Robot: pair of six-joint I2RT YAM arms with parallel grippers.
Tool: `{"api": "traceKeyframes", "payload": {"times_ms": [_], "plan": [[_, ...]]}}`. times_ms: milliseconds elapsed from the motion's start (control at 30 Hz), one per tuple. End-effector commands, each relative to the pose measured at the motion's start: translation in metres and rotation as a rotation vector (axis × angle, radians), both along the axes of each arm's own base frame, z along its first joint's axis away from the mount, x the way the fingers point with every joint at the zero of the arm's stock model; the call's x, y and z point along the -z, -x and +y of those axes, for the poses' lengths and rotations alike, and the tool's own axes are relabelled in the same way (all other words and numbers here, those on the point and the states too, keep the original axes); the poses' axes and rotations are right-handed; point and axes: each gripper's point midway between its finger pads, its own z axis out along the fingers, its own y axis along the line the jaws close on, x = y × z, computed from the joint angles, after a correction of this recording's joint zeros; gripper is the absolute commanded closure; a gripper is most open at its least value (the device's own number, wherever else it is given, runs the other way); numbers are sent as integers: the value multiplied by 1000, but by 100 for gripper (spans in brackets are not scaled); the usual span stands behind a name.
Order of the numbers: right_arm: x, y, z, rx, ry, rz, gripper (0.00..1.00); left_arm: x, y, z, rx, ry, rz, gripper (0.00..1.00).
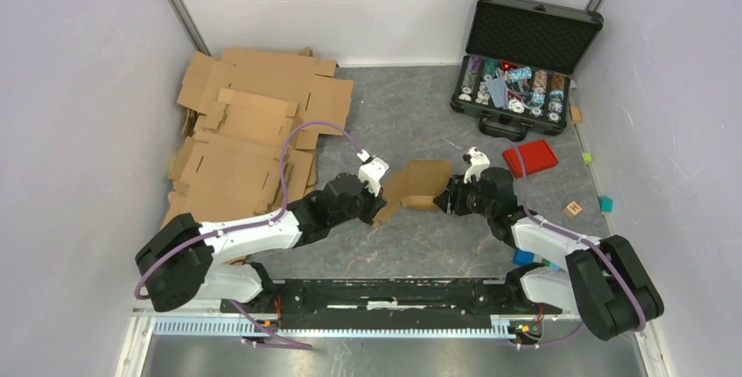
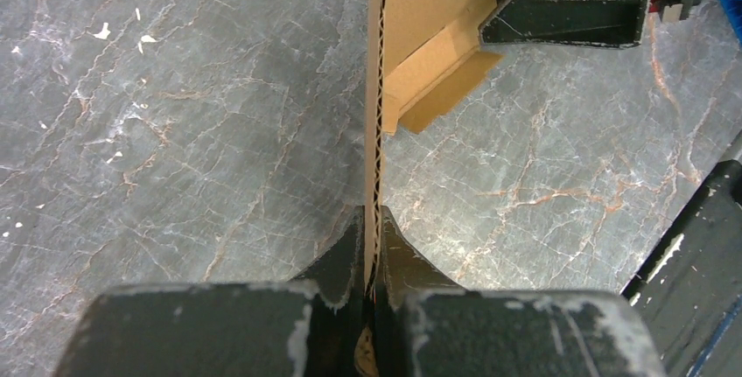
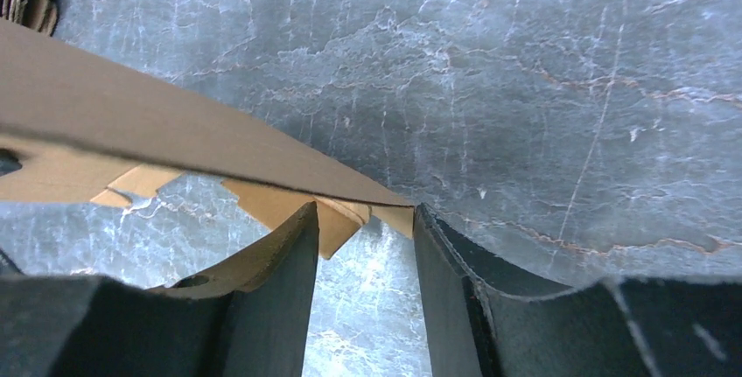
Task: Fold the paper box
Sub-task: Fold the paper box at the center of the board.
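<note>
While the left gripper (image 2: pixel 374 219) clamps one edge of the small brown cardboard box (image 1: pixel 418 186) at mid-scene, the right gripper (image 3: pixel 363 219) straddles a flap corner, jaws apart — a shallow bite there could slip and crease the flap crooked. Far right, the open black hard case (image 1: pixel 534 40) holds rows of poker chips (image 1: pixel 512 88).
</note>
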Motion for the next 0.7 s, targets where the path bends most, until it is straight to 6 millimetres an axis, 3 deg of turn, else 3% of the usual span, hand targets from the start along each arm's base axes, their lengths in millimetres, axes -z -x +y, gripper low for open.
{"api": "traceKeyframes", "payload": {"times_ms": [0,433,667], "plan": [[-9,4,14,-52,-109,17,51,-13,-1,-6,37,21,-62,98],[-21,9,19,-65,-263,28,67,-9,2,-9,50,-3,-71,98],[-28,11,22,-75,-317,37,83,-6,4,-13,61,-22,-76,98]]}}
